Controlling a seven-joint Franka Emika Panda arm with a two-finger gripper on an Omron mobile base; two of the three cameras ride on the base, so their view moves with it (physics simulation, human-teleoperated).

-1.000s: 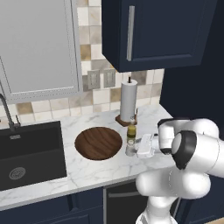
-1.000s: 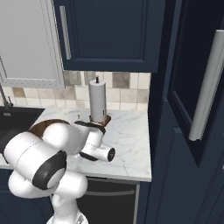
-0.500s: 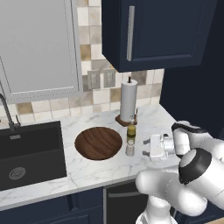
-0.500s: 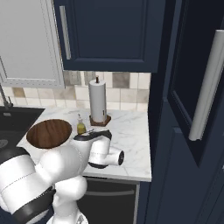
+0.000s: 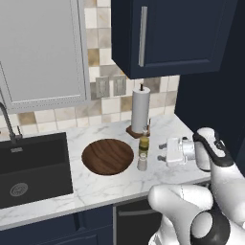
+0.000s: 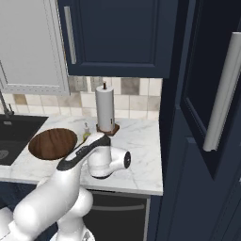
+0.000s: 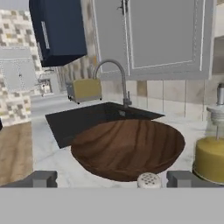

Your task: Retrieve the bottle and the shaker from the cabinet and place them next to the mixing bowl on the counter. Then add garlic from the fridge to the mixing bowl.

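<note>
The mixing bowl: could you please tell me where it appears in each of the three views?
Left base view: mixing bowl at centre, left of the bottle.
Right base view: lower left, beside the sink.
Hand view: centre, large, just beyond the fingers.
Shared landmark: the black sink beside the bowl.

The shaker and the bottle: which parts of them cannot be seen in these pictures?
- Shaker, hand view: body hidden behind the gripper; cap alone shows.
- Bottle, hand view: cut by the right edge.
- Bottle, right base view: lower part hidden behind the arm.
- Hand, left base view: open, holding nothing.
</note>
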